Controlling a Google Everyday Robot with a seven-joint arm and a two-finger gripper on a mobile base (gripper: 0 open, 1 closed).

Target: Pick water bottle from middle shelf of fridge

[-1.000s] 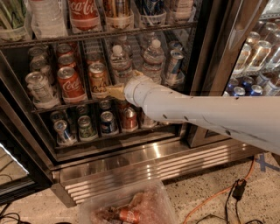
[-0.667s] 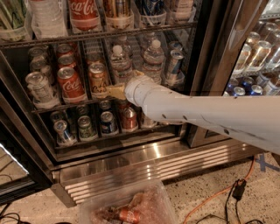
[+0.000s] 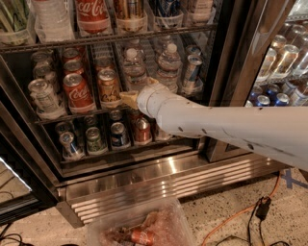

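The fridge [image 3: 144, 185] stands open, with drinks on wire shelves. On the middle shelf [image 3: 72, 116] two clear ribbed water bottles with white caps stand side by side, the left one [image 3: 133, 65] and the right one [image 3: 169, 62]. Left of them are an orange can [image 3: 108, 86] and red cola cans [image 3: 77, 91]. My white arm reaches in from the right. My gripper [image 3: 130, 98] is at the shelf's front, just before the base of the left water bottle. Only a tan bit of it shows past the white wrist, which hides the bottle's lower part.
A blue-and-silver can [image 3: 191, 71] stands right of the bottles. Several cans fill the lower shelf [image 3: 103, 139]. A red-labelled cola bottle [image 3: 92, 13] stands above. A clear plastic bin [image 3: 139, 230] holding a cola can lies on the floor. An orange cable [image 3: 240, 214] and the neighbouring cooler [image 3: 281, 62] are at the right.
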